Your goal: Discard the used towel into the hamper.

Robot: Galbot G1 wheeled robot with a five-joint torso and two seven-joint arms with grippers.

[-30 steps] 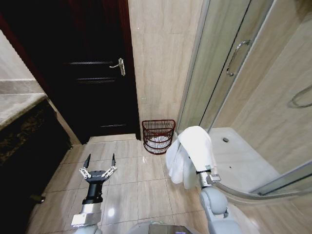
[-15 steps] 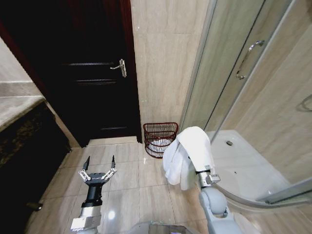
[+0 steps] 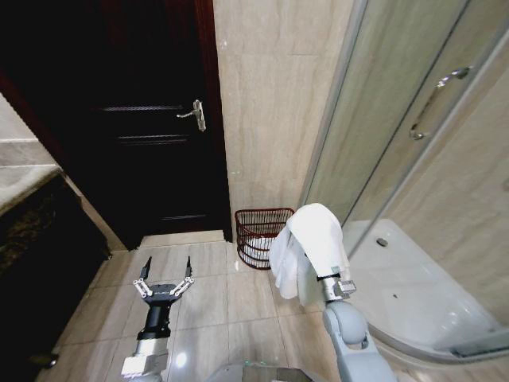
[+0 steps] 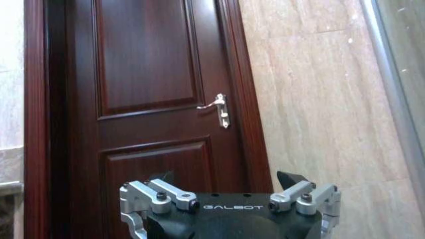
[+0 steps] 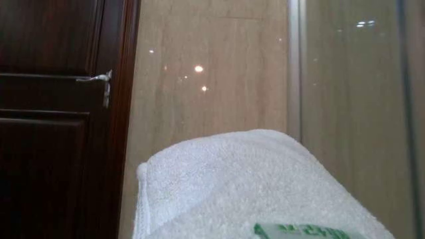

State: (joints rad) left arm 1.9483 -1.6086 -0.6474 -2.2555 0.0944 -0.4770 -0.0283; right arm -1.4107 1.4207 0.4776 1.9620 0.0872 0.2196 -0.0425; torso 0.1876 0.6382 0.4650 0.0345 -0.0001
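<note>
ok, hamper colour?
Dark red-brown open weave hamper, clearest in the head view.

Bare floor tiles lie open ahead of the right hand up to the hamper (wall behind, shower glass beside); its towel hangs between.

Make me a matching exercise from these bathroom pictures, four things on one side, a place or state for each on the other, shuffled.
Things:
1. towel
2. hamper
3. left pincer
4. door handle

Places or states:
A. on the dark wooden door
B. open, over the floor tiles
C. draped over the right arm's end
D. on the floor against the tiled wall

Pairs: 1-C, 2-D, 3-B, 4-A
</note>
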